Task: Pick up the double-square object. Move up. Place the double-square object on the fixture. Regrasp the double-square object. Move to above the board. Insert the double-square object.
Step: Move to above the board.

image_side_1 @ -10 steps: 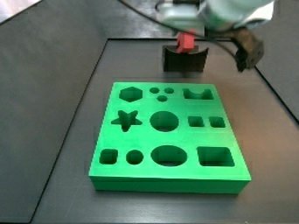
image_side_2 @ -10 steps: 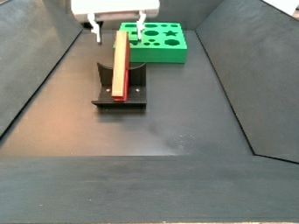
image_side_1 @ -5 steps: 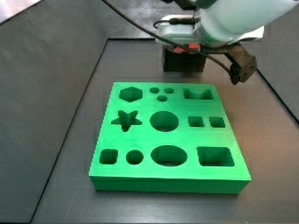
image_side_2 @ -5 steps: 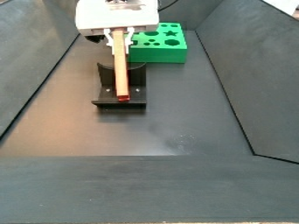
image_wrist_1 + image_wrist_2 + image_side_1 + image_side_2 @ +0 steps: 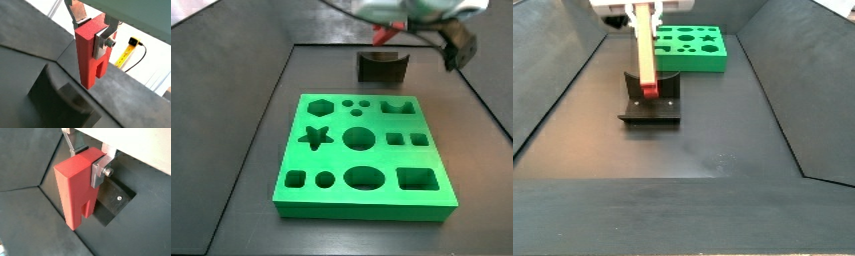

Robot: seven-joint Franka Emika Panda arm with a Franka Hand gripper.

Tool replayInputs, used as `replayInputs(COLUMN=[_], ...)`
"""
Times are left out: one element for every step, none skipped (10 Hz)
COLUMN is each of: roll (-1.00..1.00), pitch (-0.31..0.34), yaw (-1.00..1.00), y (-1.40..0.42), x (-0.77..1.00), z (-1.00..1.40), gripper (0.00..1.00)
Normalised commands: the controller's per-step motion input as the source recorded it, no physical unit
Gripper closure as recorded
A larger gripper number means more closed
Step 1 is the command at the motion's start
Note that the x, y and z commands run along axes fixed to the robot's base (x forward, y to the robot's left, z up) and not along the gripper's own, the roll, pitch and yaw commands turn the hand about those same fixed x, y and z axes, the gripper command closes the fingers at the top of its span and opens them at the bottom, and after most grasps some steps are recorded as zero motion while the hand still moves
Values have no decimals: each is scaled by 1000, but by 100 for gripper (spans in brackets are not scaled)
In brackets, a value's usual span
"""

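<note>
The double-square object, a long red block, hangs at a slant with its prongs down, clamped near its top between the tool's silver fingers. It hangs above the dark fixture, clear of it; the green board lies nearby.

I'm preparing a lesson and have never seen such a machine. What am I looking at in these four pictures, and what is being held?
This is a robot arm with a two-fingered hand. Two cameras ride on its wrist and look down along the fingers; two stand beside the table. The hand is shut on a long red piece, the double-square object, whose lower end splits into two square prongs. It hangs at a slant above the fixture, a small dark block with a notch, seen in both side views. On the dark table also lies the board, a green slab with shaped holes.
</note>
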Motion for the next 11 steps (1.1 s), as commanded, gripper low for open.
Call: replayInputs(roll=[-45,-48,-47,-45,-47,-44,-44,-47,-48,-46,-41], pitch=[45,34,26,23,22,24,25,37,42,53,62], yaw=[52,50,49,42,37,31,27,20,20,18,19], y=[50,47,45,41,39,34,31,23,16,10,6], x=[-8,-11,-12,-16,-17,-20,-20,-22,-19,-16,-12], z=[1000,1000,1000,1000,1000,1000,1000,1000,1000,954,838], gripper=[100,100,100,100,100,100,100,100,100,100,100])
